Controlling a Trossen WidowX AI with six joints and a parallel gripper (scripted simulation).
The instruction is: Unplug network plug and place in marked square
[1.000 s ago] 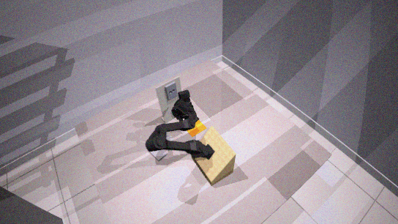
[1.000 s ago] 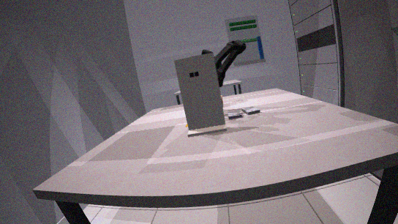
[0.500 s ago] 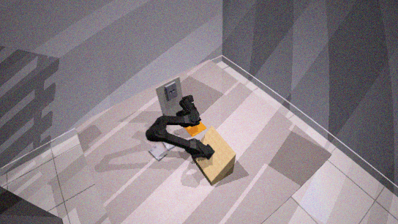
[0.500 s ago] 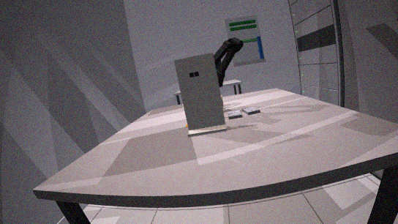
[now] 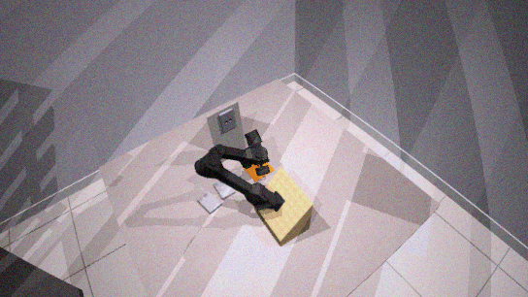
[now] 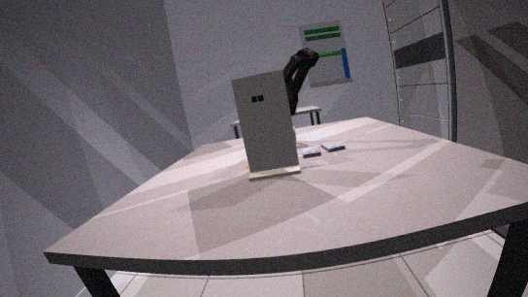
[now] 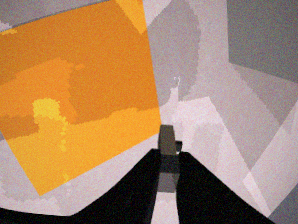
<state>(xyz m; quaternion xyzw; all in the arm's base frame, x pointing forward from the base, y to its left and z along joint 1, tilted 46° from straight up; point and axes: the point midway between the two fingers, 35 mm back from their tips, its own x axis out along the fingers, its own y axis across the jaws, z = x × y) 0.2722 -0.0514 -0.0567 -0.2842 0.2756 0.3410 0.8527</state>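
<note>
Counted against the upright panel (image 5: 212,129) (image 6: 268,131): panels, one. Socket openings in its face, two. Orange squares on the table beside it, one. Small flat pale pieces near it, two. Yellow wooden blocks beyond the square from it, one. Arms beside it, one.
</note>
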